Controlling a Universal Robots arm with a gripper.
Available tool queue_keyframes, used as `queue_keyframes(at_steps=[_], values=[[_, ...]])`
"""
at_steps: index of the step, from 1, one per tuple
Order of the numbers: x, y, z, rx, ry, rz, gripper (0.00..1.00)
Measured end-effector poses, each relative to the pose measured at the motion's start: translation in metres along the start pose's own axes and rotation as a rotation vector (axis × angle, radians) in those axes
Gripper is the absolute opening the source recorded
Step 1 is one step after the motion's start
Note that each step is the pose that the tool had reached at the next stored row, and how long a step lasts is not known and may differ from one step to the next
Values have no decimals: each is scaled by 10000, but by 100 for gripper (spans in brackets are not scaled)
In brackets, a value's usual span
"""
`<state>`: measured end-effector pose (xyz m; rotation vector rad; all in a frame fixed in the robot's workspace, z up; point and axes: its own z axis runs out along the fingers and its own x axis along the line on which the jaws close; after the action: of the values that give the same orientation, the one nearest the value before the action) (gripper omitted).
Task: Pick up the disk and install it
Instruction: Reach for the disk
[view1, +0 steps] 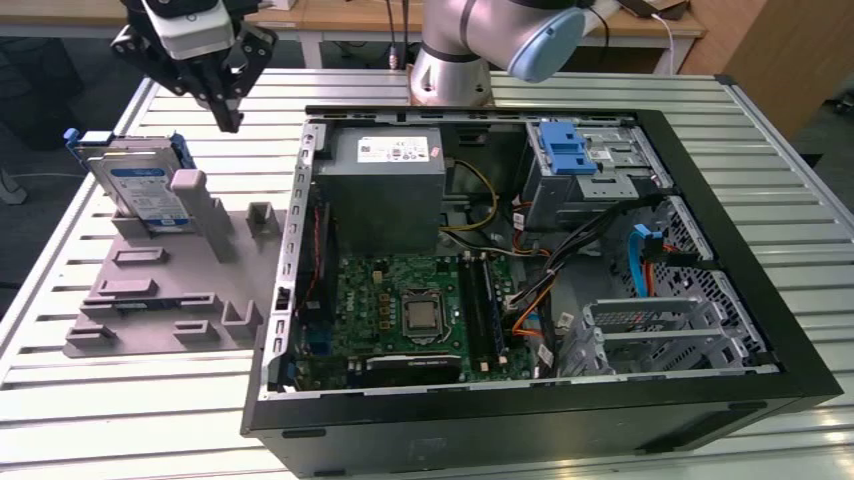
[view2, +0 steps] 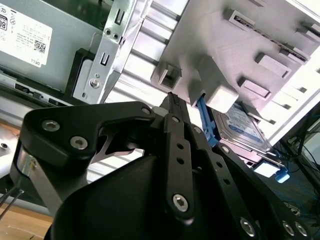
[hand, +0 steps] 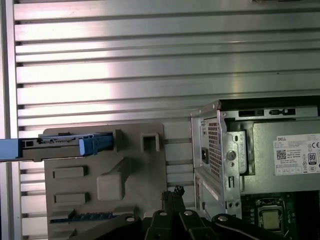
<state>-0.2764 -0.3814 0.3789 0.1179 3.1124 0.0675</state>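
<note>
The disk (view1: 142, 190) stands on edge in a slot of the grey holder plate (view1: 167, 300), at the exterior view's left, beside the open computer case (view1: 534, 400). It is silver, with a blue-and-white label and a blue frame. My gripper (view1: 230, 122) hangs above the table behind the holder, off to the disk's right and apart from it. Its fingers are shut together with nothing between them. The second wrist view shows the gripper (view2: 171, 100) short of the disk (view2: 245, 125). In the first wrist view the disk (hand: 65, 145) lies edge-on, away from the gripper (hand: 175, 192).
Inside the case are a grey power supply box (view1: 387, 180) with a white sticker, a motherboard (view1: 407, 310), cables and a drive cage with a blue latch (view1: 571, 152). The holder plate has several grey blocks (view1: 191, 205). The slatted metal table (view1: 134, 400) surrounds everything.
</note>
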Motion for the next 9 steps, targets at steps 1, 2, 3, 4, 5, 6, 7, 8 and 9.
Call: queue_keyframes(at_steps=[1, 2, 3, 4, 5, 6, 7, 8, 9], values=[[7, 2, 0, 0, -1, 0, 11], [14, 4, 0, 0, 0, 0, 11], [21, 5, 0, 0, 1, 0, 11], [29, 6, 0, 1, 1, -1, 11], [37, 8, 0, 0, 0, 0, 11], [44, 10, 0, 0, 0, 0, 11], [51, 11, 0, 0, 0, 0, 11], [59, 13, 0, 0, 1, 0, 11], [65, 15, 1, 0, 1, 0, 11]])
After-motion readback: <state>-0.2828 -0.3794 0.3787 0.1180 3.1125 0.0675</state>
